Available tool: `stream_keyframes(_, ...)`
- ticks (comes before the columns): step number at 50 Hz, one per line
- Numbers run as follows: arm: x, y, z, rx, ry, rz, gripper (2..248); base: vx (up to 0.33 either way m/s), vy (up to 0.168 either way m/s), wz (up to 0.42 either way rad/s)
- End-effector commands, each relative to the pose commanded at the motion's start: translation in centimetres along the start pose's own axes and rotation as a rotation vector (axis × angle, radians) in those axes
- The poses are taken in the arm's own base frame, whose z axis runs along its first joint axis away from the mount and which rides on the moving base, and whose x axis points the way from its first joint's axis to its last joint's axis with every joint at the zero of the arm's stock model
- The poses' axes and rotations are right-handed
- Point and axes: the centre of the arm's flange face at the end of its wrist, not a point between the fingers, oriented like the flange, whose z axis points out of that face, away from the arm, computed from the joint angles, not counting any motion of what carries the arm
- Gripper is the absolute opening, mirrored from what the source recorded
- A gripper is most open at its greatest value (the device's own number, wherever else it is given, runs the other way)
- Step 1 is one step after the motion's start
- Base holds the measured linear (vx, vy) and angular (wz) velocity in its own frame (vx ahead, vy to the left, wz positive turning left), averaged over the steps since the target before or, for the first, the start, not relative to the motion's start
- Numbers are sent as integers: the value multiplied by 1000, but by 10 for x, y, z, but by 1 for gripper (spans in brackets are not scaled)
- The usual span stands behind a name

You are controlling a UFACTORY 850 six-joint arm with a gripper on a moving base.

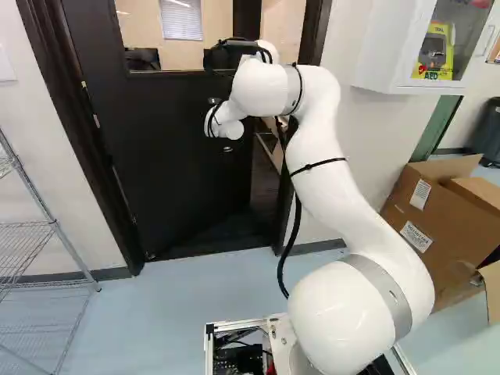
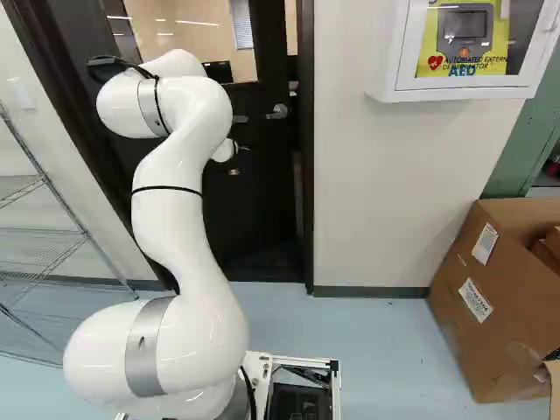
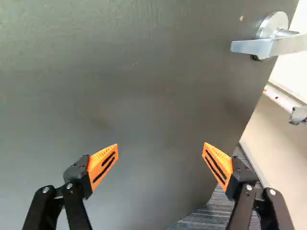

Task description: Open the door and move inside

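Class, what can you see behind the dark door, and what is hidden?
The door has glass showing a pale wall and a blind; past its edge, striped floor. Anything behind its solid lower part is covered.

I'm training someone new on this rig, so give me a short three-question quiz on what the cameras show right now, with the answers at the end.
1. True or false: the gripper stands open, with the lever handle outside its grasp.

2. Multiple choice: what stands on the floor at the right of the right base view?
A) wire shelving
B) a cardboard box
C) the AED cabinet

3. Fill in the blank: the door is ____, with a gap between its handle-side edge and the door frame.

Key: 1. True. 2. B. 3. ajar.
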Motion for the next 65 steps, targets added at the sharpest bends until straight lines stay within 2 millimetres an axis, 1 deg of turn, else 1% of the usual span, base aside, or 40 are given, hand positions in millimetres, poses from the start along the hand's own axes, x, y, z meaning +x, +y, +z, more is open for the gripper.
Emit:
stream_keyframes(26, -3, -5, -51, 6, -50, -7, 247, 0, 0, 0)
stream_keyframes(65, -10, 9, -130, -10, -112, -8, 247, 0, 0, 0)
